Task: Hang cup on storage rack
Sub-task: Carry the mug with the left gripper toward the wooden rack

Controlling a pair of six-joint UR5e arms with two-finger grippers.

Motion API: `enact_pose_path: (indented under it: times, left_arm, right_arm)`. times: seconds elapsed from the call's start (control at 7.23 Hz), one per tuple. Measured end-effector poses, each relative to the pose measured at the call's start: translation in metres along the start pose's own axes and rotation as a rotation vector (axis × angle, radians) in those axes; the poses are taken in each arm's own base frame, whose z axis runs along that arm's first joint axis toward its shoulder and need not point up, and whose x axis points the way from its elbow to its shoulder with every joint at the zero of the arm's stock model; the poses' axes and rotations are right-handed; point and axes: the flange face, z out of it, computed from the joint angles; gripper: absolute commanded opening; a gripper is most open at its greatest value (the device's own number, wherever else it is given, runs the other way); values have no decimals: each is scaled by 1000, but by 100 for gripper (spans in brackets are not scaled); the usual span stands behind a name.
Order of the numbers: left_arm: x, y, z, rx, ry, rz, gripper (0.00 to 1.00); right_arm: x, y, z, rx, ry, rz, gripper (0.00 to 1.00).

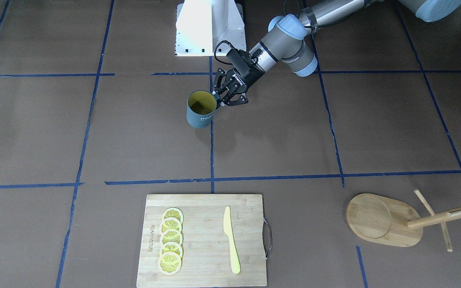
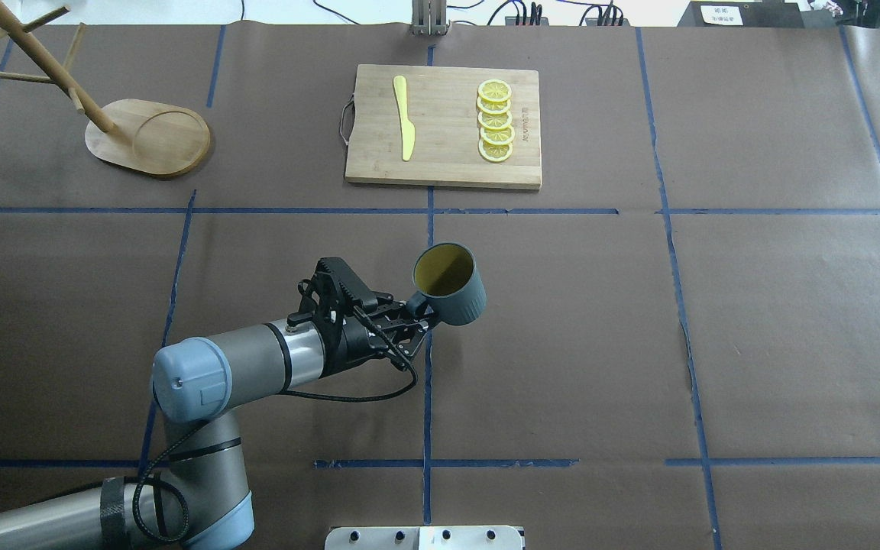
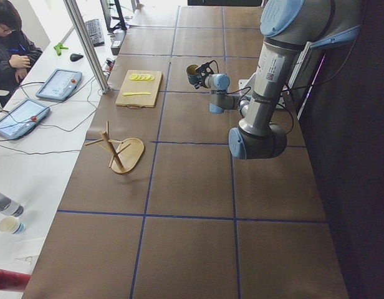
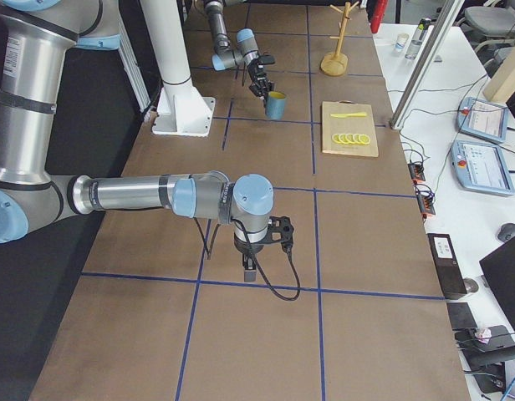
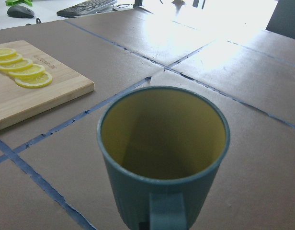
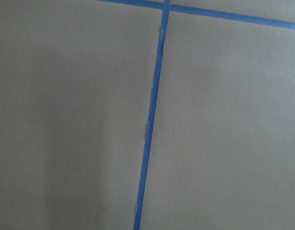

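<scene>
Left claw (image 2: 415, 312) is clenched on the handle of the cup (image 2: 449, 284), which I read as upright, mouth up, near the middle of the table (image 2: 715, 344). Rack (image 2: 148, 139) stands well apart, at the far left corner. Right claw (image 4: 250, 272) points down; I cannot tell its state.

The storage rack (image 1: 374, 218) runs off the edge; the right gripper (image 4: 248, 273) is too small to judge.
</scene>
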Motion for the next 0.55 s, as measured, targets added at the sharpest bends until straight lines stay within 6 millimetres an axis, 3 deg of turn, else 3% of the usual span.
enact_pose_path:
  times: [0.55]
  left_arm:
    - [-47,-48,-14,65,-49,-380,0]
  right_arm:
    - [-1,-1,-1,3,-1,-6,100]
